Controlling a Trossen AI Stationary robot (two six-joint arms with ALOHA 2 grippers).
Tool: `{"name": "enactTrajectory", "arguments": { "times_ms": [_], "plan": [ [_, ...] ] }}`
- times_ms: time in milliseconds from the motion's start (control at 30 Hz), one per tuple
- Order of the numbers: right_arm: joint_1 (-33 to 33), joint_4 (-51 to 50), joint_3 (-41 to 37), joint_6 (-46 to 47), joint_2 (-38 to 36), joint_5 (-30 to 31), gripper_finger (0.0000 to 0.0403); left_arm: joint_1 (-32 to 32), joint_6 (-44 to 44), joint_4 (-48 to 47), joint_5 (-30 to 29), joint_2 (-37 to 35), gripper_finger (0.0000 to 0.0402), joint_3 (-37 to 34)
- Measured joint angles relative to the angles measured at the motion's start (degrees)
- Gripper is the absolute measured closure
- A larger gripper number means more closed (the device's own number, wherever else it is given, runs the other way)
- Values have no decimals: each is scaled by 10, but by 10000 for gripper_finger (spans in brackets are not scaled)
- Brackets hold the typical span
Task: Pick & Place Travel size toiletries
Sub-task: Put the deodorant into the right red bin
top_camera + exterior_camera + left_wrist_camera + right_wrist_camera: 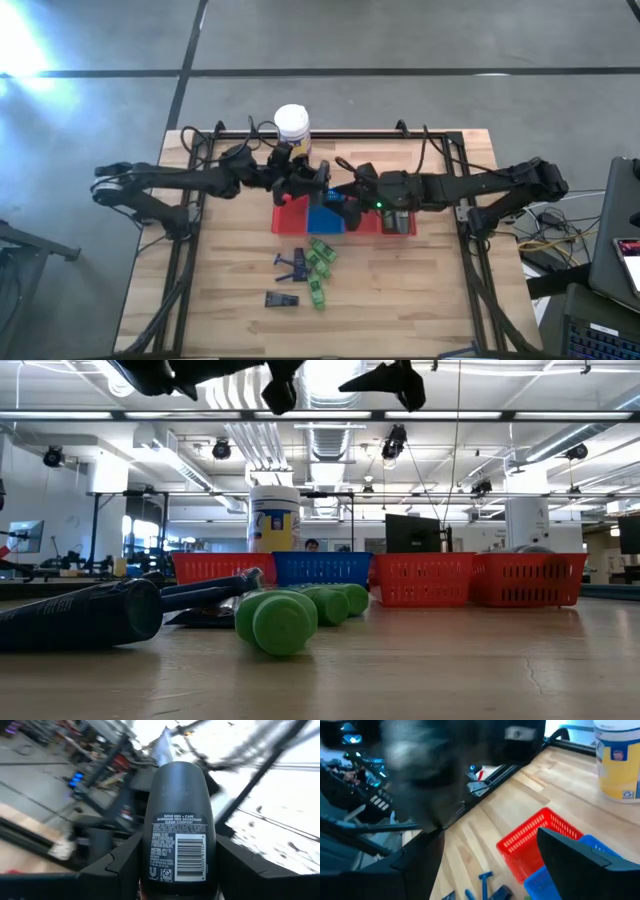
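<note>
Wood-plank table (420,290); left pincer (175,870) round grey deodorant (178,820).

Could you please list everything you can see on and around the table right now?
Deodorant sticks: several, dark grey, one held in the left gripper above the trays.
Green packs: several, bright green, mid-table in front of the trays.
Navy pieces: a few, dark blue, beside the green packs.
Mesh trays: three red, one blue, in a row.
Jar: one, white with yellow label, behind the trays.
Left gripper: shut on the stick.
Right gripper: over the blue tray.
</note>
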Motion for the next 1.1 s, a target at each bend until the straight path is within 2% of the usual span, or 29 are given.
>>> {"name": "enactTrajectory", "arguments": {
  "times_ms": [200, 500, 1100],
  "plan": [
    [1, -14, 0, 17, -15, -30, 72, 18, 34, -70, -40, -1, 195, 11],
    [-15, -9, 0, 41, -33, 27, 48, 22, 35, -73, -35, 7, 195, 29],
    [-26, -1, -2, 33, -24, 28, 49, 19, 7, -71, -6, 78, 195, 97]
  ]
}}
